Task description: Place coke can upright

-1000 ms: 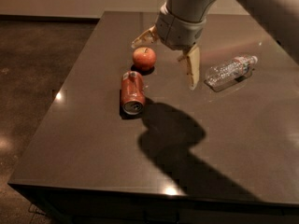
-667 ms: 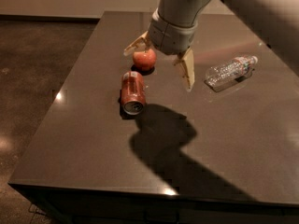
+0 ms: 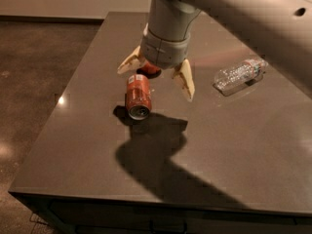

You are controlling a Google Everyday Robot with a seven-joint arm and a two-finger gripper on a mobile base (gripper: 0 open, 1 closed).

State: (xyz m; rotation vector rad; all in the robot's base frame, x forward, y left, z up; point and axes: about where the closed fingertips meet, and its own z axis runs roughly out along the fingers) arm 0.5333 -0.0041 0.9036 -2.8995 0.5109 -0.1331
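The coke can (image 3: 138,96) lies on its side on the dark table (image 3: 229,145), its silver top facing the front edge. My gripper (image 3: 157,77) hangs above the table just behind and to the right of the can, its two cream fingers (image 3: 185,79) spread wide apart and empty. The left finger is near the can's far end. The red apple (image 3: 150,69) is mostly hidden behind the gripper body.
A clear plastic water bottle (image 3: 240,75) lies on its side at the right of the table. The arm's shadow (image 3: 156,150) falls on the table in front of the can. The table's left edge drops to a brown floor (image 3: 34,77).
My gripper has moved left and toward the front, from beside the apple to just above and behind the can. The can, the apple and the bottle have not moved.
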